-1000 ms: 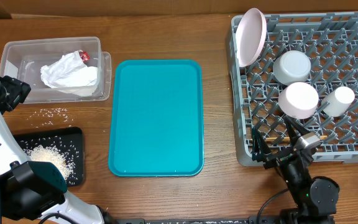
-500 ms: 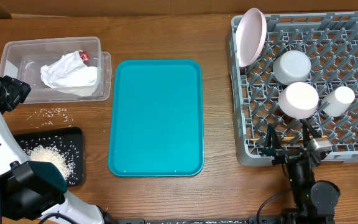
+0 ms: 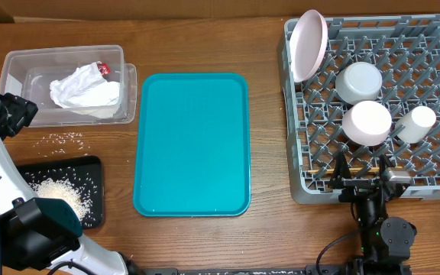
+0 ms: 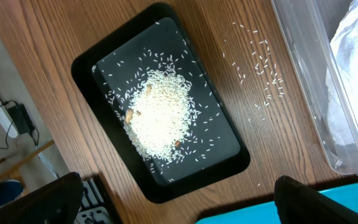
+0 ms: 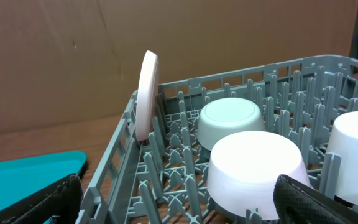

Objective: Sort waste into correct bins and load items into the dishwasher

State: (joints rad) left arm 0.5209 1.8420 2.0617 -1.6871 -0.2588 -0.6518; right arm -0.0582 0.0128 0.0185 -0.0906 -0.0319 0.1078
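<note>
White rice grains, upper right of wrist frame; left gripper nearer than right gripper; both splayed, apparently empty.

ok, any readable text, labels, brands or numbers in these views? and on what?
None: no view shows readable text.
The red scrap on the napkin in the clear tub may carry print, but it is too small to tell.
The teal tray, black tray, grey rack and plate show no markings.
</note>
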